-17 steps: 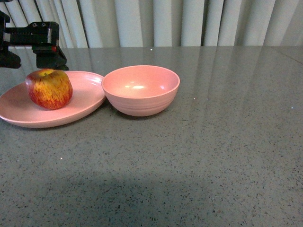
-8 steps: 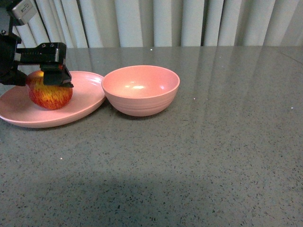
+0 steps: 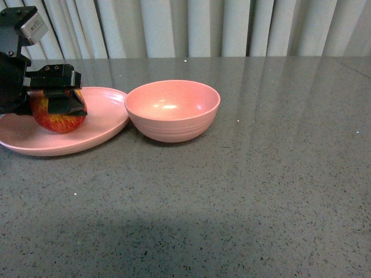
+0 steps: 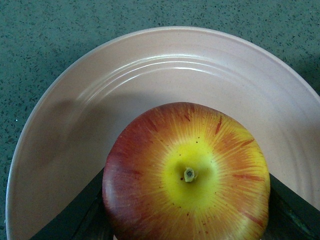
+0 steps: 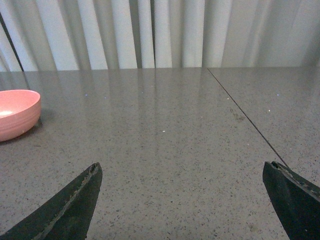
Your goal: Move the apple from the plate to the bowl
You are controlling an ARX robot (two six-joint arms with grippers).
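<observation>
The red and yellow apple [image 3: 58,120] sits on the shallow pink plate [image 3: 107,116] at the left of the front view. My left gripper [image 3: 46,104] is lowered over the apple and closing on it, its jaws on either side of it. In the left wrist view the apple [image 4: 187,175] fills the lower middle, stem dip up, with a dark finger on each side [image 4: 75,215], on the plate [image 4: 75,115]. The deep pink bowl [image 3: 173,110] stands right next to the plate, empty; its edge shows in the right wrist view [image 5: 17,112]. My right gripper [image 5: 182,200] is open and empty above bare table.
The grey speckled table [image 3: 261,191] stretches to the right and front of the bowl. Pale curtains [image 3: 203,26] hang behind the table's far edge. A thin seam [image 5: 245,117] runs across the tabletop in the right wrist view.
My left gripper has come down from behind and above the apple until its closing jaws stand around it. The apple, plate and bowl have not moved.
</observation>
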